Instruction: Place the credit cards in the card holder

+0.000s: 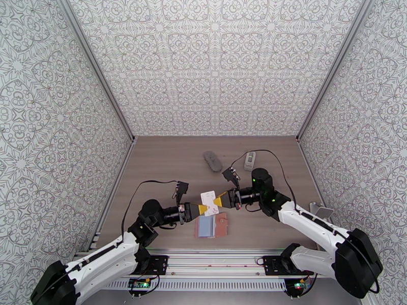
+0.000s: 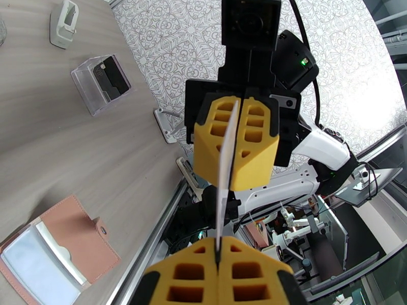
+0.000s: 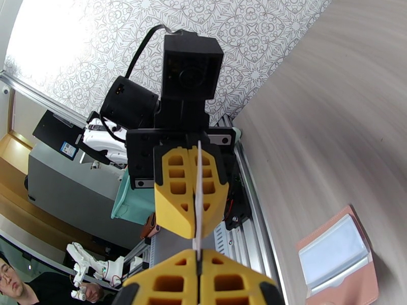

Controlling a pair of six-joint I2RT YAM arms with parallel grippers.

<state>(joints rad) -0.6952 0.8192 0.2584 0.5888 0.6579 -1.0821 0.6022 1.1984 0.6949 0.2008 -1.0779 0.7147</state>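
1. White card (image 1: 209,209) hangs in the air betw. the two grippers, up off the table and roughly over the far edge of the card holder (image 1: 222,225) in your top view.
2. L gripper (image 1: 204,209): yellow fingers pressed together on the card's left edge, so it's clamped on it.
3. R gripper (image 1: 215,202): fingers pinched on the opposite edge, tips facing the L ones, w/ the card bridging them.
4. L wrist cam: you see the card (image 2: 224,163) edge-on. It's a thin pale line from the L gripper (image 2: 217,256) at the bottom up into the R gripper (image 2: 233,183).
5. R wrist cam: same thing mirrored. The card (image 3: 199,199) is edge-on, running from the R gripper (image 3: 197,256) at the bottom into the L gripper (image 3: 196,231).
6. Card holder: pink, lies open & flat on the wood-grain table (image 1: 163,169), near side, betw. the arms. Its left leaf shows a blue-grey panel; you can't tell if that's a card or a window pocket. The right leaf is plain pink w/ a snap tab.
7. The card is clear of the holder, not touching it.
8. Rest: grey oblong item (image 1: 212,160) & small white device (image 1: 250,159) sit on the far side of the table, well apart from the holder. Clear box (image 2: 99,85) w/ a dark item inside sits toward the right edge.
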